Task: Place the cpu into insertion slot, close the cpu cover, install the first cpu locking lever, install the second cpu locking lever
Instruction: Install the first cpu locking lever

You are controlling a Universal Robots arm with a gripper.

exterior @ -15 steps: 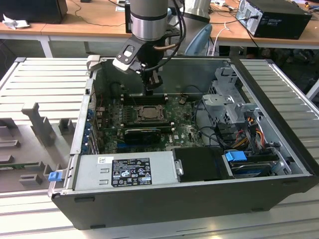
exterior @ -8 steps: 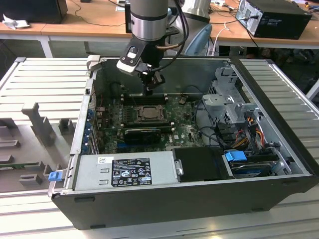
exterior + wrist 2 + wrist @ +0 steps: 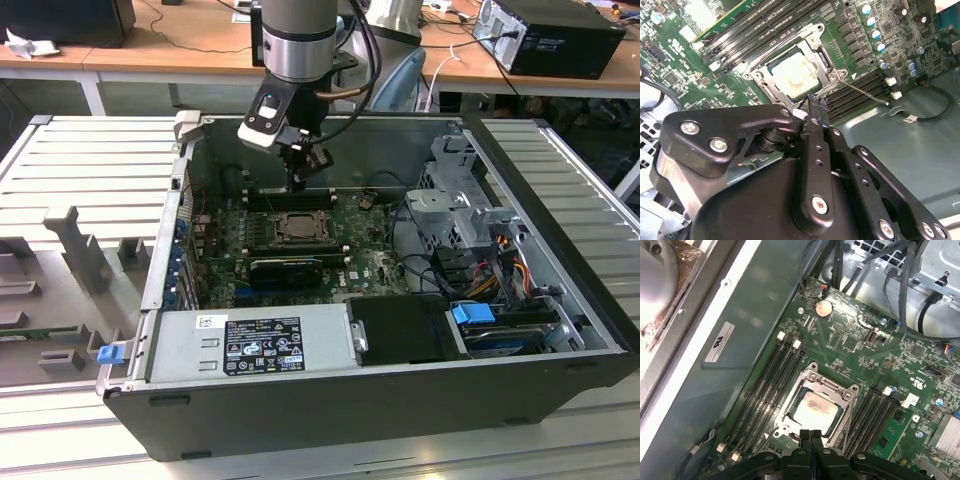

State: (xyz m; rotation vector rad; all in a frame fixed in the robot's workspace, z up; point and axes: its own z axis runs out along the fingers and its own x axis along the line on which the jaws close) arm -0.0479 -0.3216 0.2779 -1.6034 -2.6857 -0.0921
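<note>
The fingers (image 3: 806, 438) were pressed shut against each other with nothing held between them. In both wrist views their tips hung just above one edge of the insertion slot (image 3: 297, 228), apart from it.

At the exterior view's left, a grey slatted desk (image 3: 60, 160) carried grey fixture blocks (image 3: 75, 245). Next came the open computer case (image 3: 300, 420), with a silver power supply (image 3: 255, 342) along its near wall. In the middle of the case lay the green board (image 3: 375, 262), and the arm (image 3: 300, 40) stood over the slot on it. A black graphics card (image 3: 285, 268) sat just in front of the slot.

The cpu (image 3: 814, 410) lay flat in the slot, its dull top smeared with pale residue. The cpu cover (image 3: 827, 386) was down around it, framing the chip through its window. Long black memory slots (image 3: 765, 390) ran along both sides. In the second wrist view a thin locking lever (image 3: 867, 93) reached out from one corner of the socket across the memory slots.

Towards the exterior view's right stood a metal drive cage (image 3: 460, 205), loose cables (image 3: 500, 262) and a blue tab (image 3: 473, 312).
</note>
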